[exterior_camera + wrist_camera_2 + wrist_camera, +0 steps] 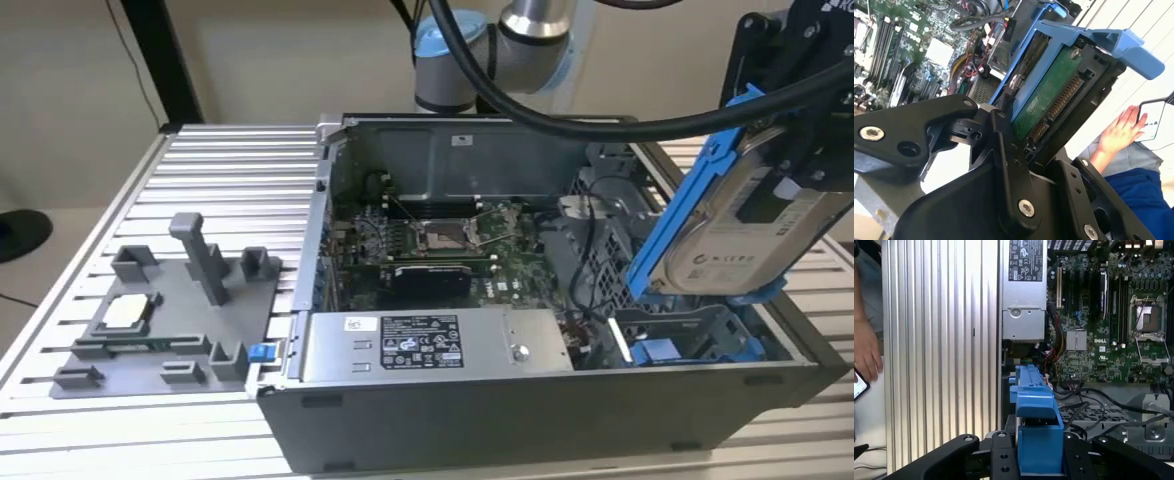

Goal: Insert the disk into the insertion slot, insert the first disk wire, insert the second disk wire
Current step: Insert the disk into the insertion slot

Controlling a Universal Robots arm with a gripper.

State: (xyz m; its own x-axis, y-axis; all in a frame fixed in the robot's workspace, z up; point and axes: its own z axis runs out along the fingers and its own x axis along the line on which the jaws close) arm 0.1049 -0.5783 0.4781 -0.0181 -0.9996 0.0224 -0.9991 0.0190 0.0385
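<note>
My gripper (798,165) is shut on the disk (731,235), a silver-grey drive with a white label in a bright blue carrier. It holds the disk tilted in the air over the open computer case at the exterior view's right. Below it sits the insertion slot (687,335), a grey bay with blue rails in the case's near right corner. In the second wrist view the disk's green board and connector (1051,102) show between the black fingers (1004,150). The first wrist view has the blue carrier (1035,405) edge-on, rising from my gripper (1039,462).
A grey power supply box (427,345) with a sticker lies beside the slot. The motherboard (441,240) and loose cables (587,285) fill the case. A grey fixture (160,310) stands on the ribbed table at the exterior view's left. A person's hand (1121,132) is beside the table.
</note>
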